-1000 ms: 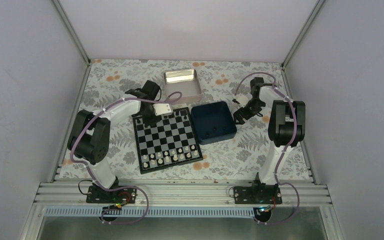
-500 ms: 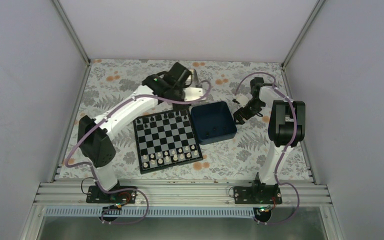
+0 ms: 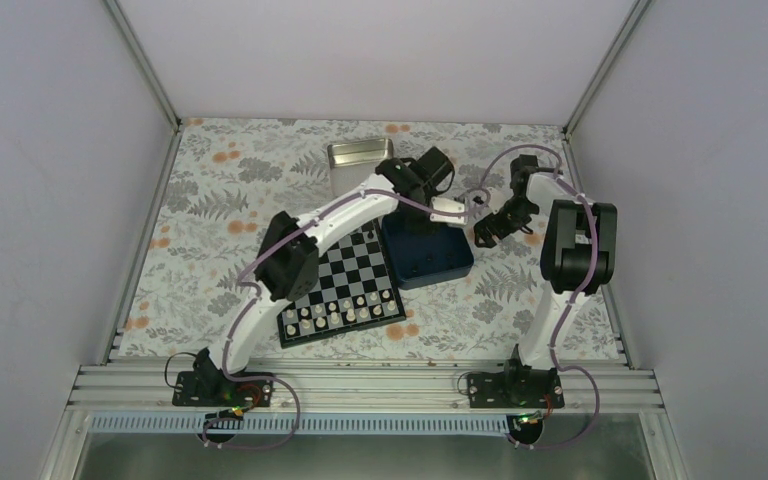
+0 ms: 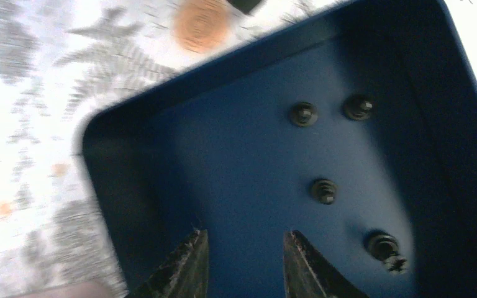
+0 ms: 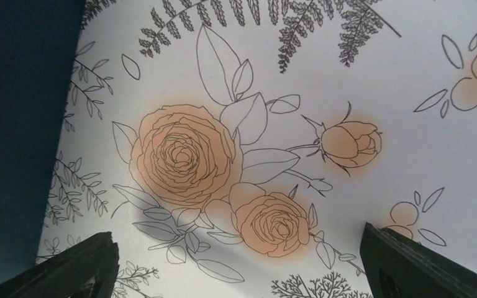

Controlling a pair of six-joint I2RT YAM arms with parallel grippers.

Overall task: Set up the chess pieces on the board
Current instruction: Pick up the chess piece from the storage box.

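The chessboard (image 3: 338, 280) lies at the table's middle. Cream chessmen (image 3: 345, 314) fill its near rows, and a few black chessmen (image 3: 363, 236) stand on its far row, partly hidden by my left arm. Several more black chessmen (image 4: 323, 190) lie on the floor of the navy blue box (image 4: 236, 161), right of the board in the top view (image 3: 435, 262). My left gripper (image 4: 245, 248) hangs over the box's inside, open and empty; it also shows in the top view (image 3: 426, 222). My right gripper (image 5: 242, 261) is wide open and empty over the flowered cloth, right of the box (image 3: 487, 233).
A shiny metal tin (image 3: 358, 153) stands behind the board, next to my left arm's wrist. The box's wall (image 5: 12, 124) is close on my right gripper's left. Flowered cloth (image 3: 210, 210) covers the table, and white walls close it in.
My left arm has swung right, from the board's far edge past the tin to above the blue box. My right gripper has barely moved.
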